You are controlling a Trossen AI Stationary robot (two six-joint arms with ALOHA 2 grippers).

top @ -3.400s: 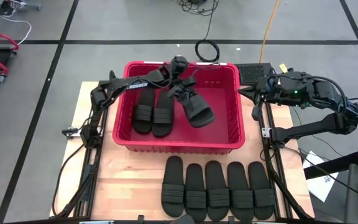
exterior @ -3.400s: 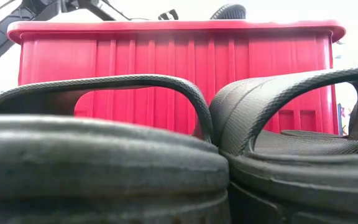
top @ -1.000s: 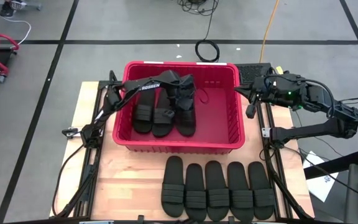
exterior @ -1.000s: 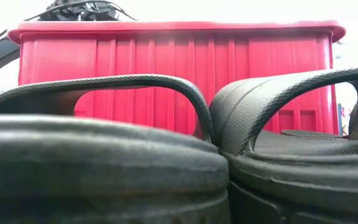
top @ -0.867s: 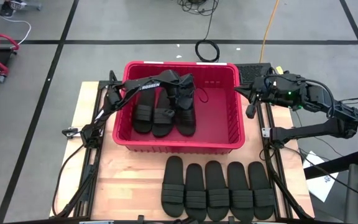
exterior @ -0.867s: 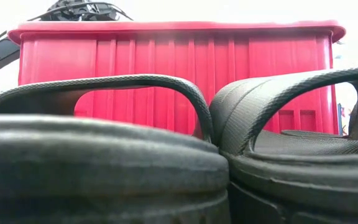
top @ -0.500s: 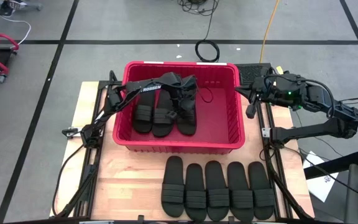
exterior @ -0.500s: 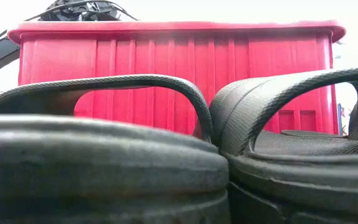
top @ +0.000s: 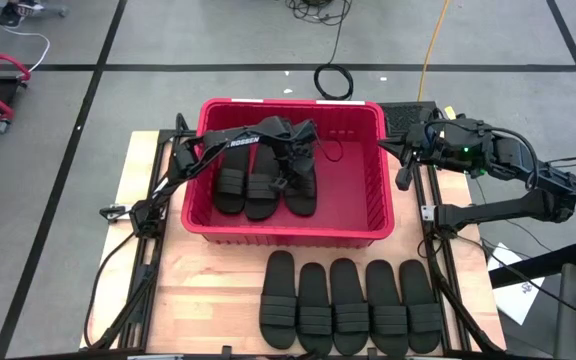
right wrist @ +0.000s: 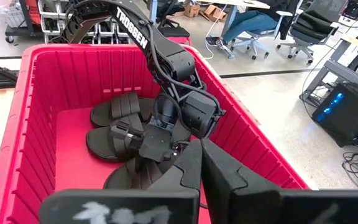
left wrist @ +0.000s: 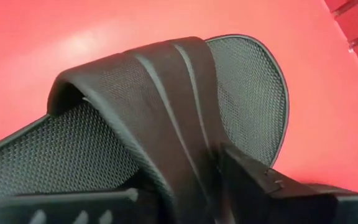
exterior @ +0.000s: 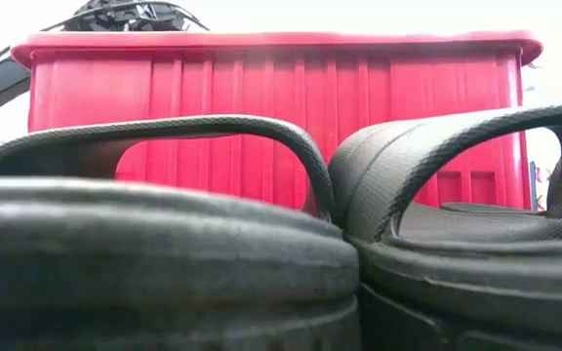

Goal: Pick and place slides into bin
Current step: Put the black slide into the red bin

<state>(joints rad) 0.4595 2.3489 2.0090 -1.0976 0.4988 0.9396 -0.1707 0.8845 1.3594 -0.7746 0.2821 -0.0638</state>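
Note:
The red bin (top: 368,228) stands at the table's far middle and fills the low view as a red wall (exterior: 281,97). Three black slides lie side by side on its floor (top: 230,182) (top: 261,186) (top: 301,190). My left gripper (top: 290,172) reaches down over the right one (left wrist: 166,93) and is open, one finger (left wrist: 73,205) under the strap's arch, the other (left wrist: 260,183) on its outer side. Several more slides (top: 348,305) lie in a row on the near table; two of them (exterior: 164,244) crowd the low view. My right gripper (right wrist: 201,168) is shut and hangs beside the bin's far right corner (top: 393,147). My left gripper has its fingers on either side of the strap (left wrist: 185,168) of the right slide in the bin, slanting down from the far side. Whether they touch the strap I cannot tell. The slide lies flat, sole down, on the bin floor.
The right half of the bin floor (top: 353,185) is bare. Bare wood (top: 198,290) lies left of the slide row. A coiled black cable (top: 333,80) lies on the floor beyond the bin. Office chairs and desks (right wrist: 328,37) stand in the room behind.
My left gripper has sunk far toward the bin floor and turned. The slide under it has settled flat beside the other two.

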